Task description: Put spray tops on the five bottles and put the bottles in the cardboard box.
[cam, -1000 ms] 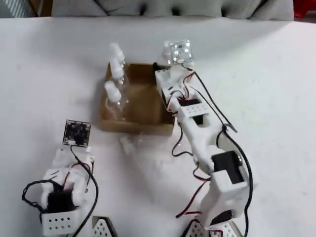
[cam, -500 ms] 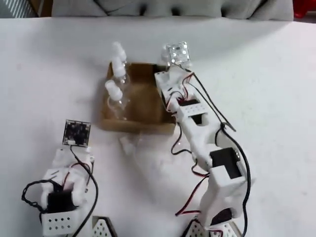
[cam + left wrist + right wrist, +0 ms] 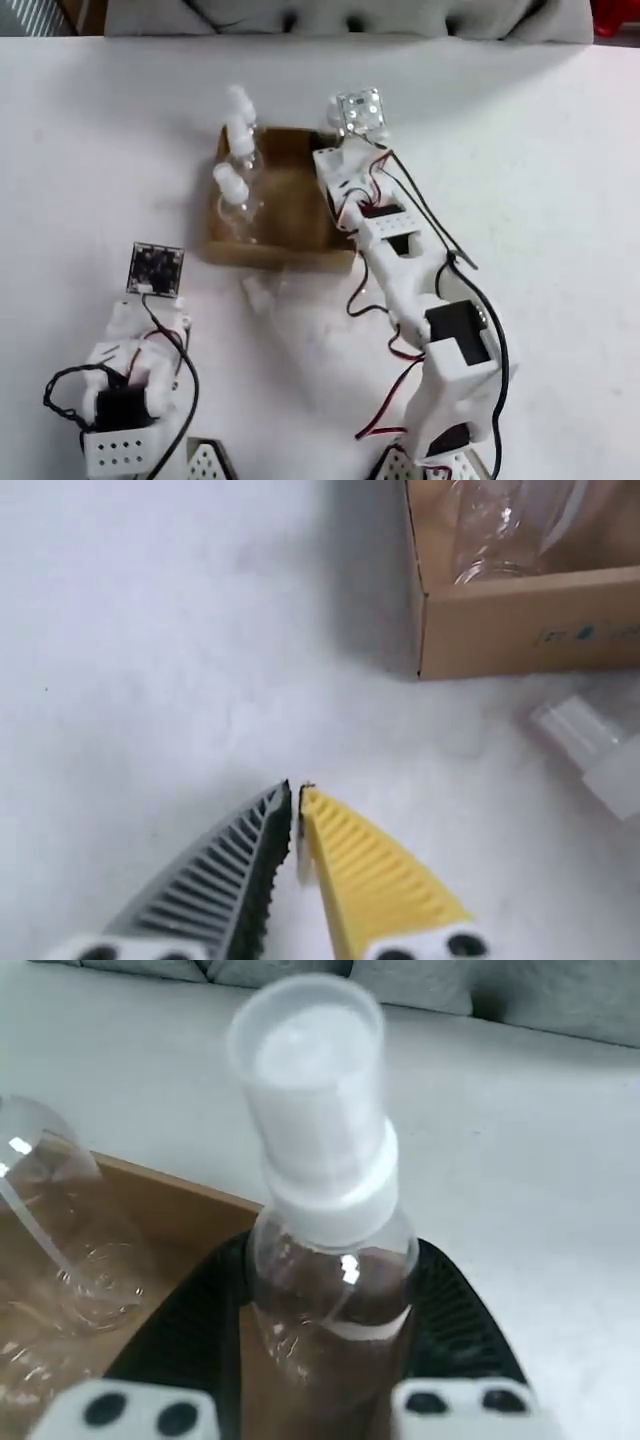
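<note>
The cardboard box [image 3: 300,225] lies in the middle of the table. Three clear bottles with white spray tops [image 3: 238,130] stand inside along one side. My right gripper [image 3: 325,1295] is shut on a fourth capped bottle [image 3: 322,1170], held upright over the box's opposite far corner [image 3: 335,130]. A neighbouring bottle [image 3: 60,1230] stands in the box beside it. My left gripper [image 3: 297,798] is shut and holds nothing, low over the table near the box's corner [image 3: 500,630]. Another capped bottle [image 3: 590,750] lies on the table just in front of the box [image 3: 262,293].
The left arm [image 3: 125,375] sits folded at the table's near left. The right arm [image 3: 420,300] stretches from the near edge to the box, with cables along it. A grey sofa edge [image 3: 350,15] lines the far side of the table.
The right arm has edged slightly toward the box with its bottle. The left arm has stayed still.
</note>
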Available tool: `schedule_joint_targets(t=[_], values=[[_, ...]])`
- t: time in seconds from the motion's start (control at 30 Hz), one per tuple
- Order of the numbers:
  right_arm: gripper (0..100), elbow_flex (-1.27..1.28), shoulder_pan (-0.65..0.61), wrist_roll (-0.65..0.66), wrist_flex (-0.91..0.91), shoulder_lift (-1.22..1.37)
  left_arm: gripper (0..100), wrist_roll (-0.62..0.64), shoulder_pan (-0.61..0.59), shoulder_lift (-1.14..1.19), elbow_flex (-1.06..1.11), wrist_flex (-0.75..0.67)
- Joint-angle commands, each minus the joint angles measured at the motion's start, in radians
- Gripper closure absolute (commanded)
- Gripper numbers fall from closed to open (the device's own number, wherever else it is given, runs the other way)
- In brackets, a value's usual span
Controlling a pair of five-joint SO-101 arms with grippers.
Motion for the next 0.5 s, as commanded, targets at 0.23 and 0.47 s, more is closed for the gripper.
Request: schedule_joint_targets(t=[0.23,0.47], values=[[98.3,0.193,-0.024,0.014,-0.2,-0.111,98,-0.008,-0.013,-0.01,-0.003,-0.012],[98.3,0.143,-0.033,0.014,-0.068,-0.111,98,-0.008,-0.013,-0.01,-0.003,-0.011]])
